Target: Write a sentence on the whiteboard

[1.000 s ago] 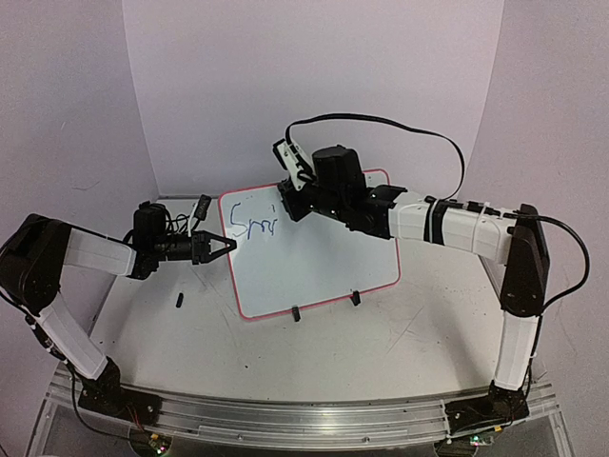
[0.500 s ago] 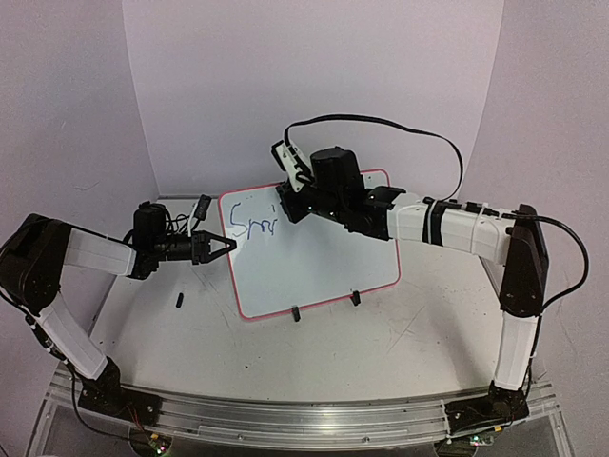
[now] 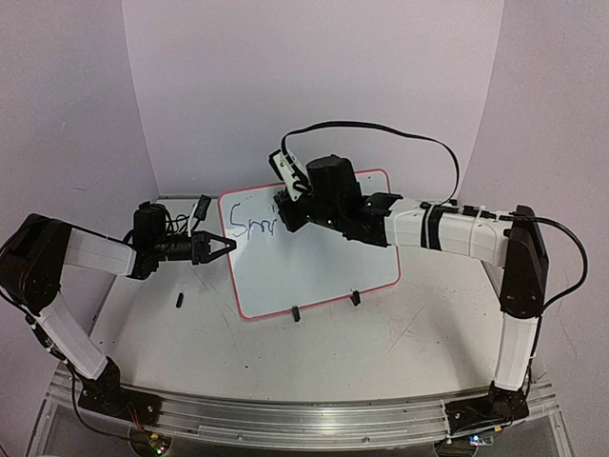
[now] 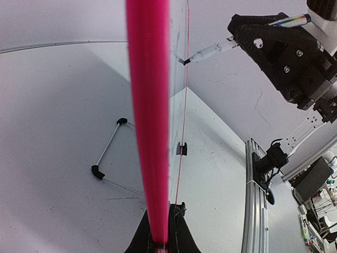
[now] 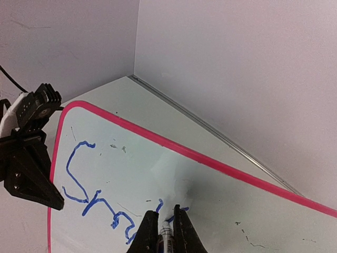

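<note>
While left fingers pinch whiteboard edge, right fingers clamp marker touching it.

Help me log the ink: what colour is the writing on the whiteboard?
Blue writing on the whiteboard, clearest in right wrist view.

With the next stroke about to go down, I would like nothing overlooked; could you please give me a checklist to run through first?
1. Left jaws shut on the left edge of the whiteboard: ok.
2. Right jaws shut on the marker: ok.
3. Marker tip against the board, judged from the left wrist view: ok.
4. Both clip feet down on the table: ok.
5. Bare board to the right of the blue writing: ok.
6. Ink remaining in the marker: cannot tell.
</note>
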{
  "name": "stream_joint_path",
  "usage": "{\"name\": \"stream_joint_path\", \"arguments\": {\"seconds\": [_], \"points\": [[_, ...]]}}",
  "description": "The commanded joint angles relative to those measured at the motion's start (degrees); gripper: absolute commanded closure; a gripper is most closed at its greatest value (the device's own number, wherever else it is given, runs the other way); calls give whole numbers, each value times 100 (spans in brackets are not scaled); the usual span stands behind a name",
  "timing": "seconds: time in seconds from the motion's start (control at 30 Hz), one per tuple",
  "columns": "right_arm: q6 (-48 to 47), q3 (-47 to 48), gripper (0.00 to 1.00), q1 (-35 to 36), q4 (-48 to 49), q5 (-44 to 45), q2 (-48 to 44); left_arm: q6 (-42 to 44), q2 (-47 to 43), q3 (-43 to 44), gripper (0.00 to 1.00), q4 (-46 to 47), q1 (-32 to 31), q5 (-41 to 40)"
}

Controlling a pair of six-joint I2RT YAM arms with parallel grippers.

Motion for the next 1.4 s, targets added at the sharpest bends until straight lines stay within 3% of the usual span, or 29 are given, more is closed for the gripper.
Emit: {"name": "stream_joint_path", "arguments": {"seconds": [0.0,0.8,1.1,1.37], "points": [[81,-168,100,31,-40,143,-203,247,100,51,100,-244,9,-663],[223,-681,100,123,33,237,-408,260,135,49,100,-270,7,-657],[-20,-475,100,116,77,622,-485,265,148,59,100,-278,5,-659],[93,-557,100,115,184,152,-904,265,144,56,100,-284,9,-656]]}}
